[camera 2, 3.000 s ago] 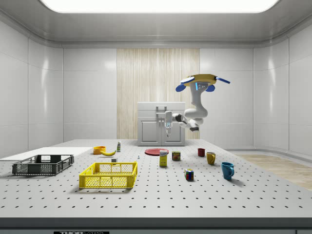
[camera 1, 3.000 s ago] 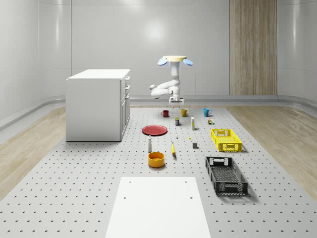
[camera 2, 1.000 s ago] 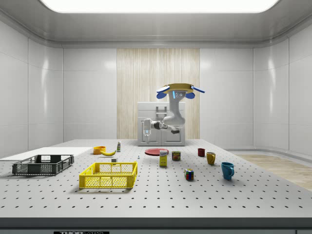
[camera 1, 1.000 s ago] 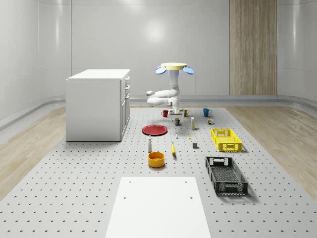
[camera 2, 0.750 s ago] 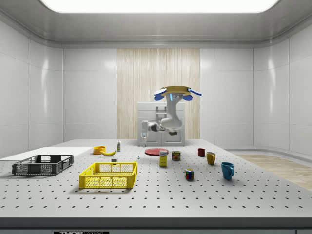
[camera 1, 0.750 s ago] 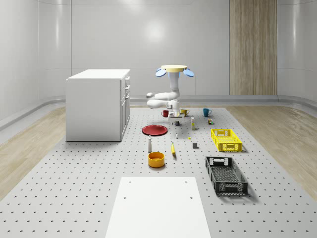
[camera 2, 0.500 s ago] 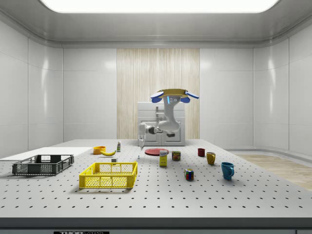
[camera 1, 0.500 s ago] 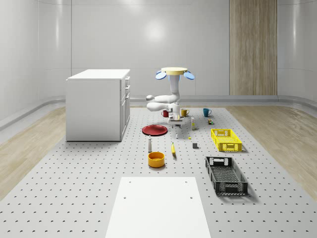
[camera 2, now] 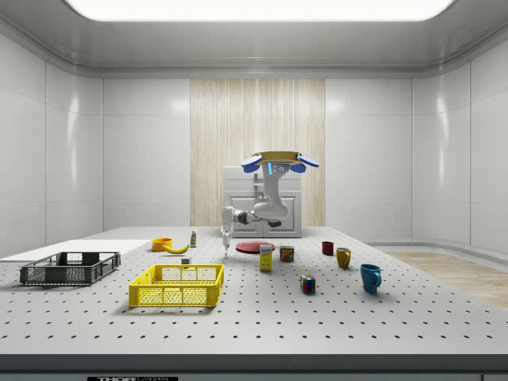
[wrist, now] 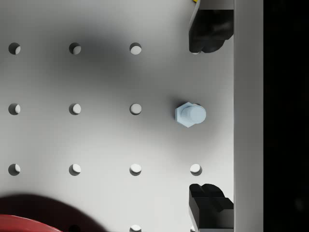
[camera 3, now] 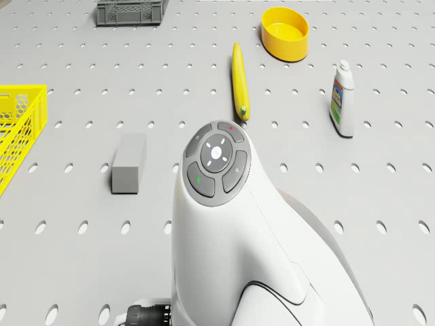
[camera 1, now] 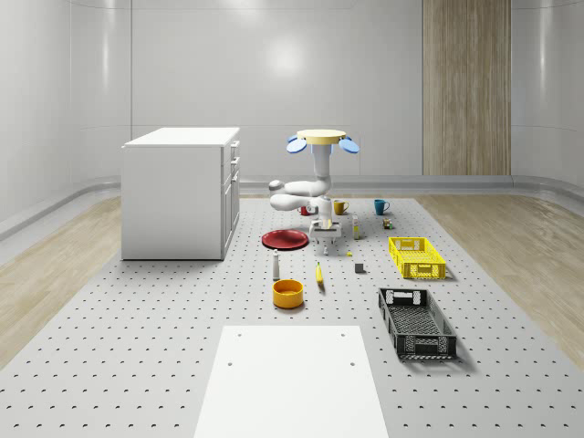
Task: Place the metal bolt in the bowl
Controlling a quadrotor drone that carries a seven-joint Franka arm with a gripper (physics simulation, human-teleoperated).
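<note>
The small pale metal bolt (wrist: 190,114) stands on the perforated table, just past the banana (camera 1: 319,274); in the side view the bolt (camera 2: 225,255) is a tiny speck. My gripper (wrist: 208,116) is open and points straight down over it, one dark fingertip (wrist: 210,29) on each side, well apart from the bolt. From the whole-scene view the gripper (camera 1: 328,241) hangs low over the table; the side view puts the gripper (camera 2: 226,245) just above the bolt. The drone (camera 1: 322,139) hovers over the table beside the red plate (camera 1: 285,239). The yellow-orange bowl (camera 1: 287,292) sits nearer the front, and the bowl (camera 3: 285,32) holds nothing.
A white bottle (camera 1: 276,265) stands between plate and bowl. A grey block (camera 1: 359,267), a yellow crate (camera 1: 416,256) and a black crate (camera 1: 416,321) lie on the whole-scene view's right. Mugs and cans (camera 2: 286,253) stand behind. A white cabinet (camera 1: 181,192) is at the left.
The drone has come forward from over the mugs and sunk lower. The arm has swung down, so the gripper now hangs just above the bolt.
</note>
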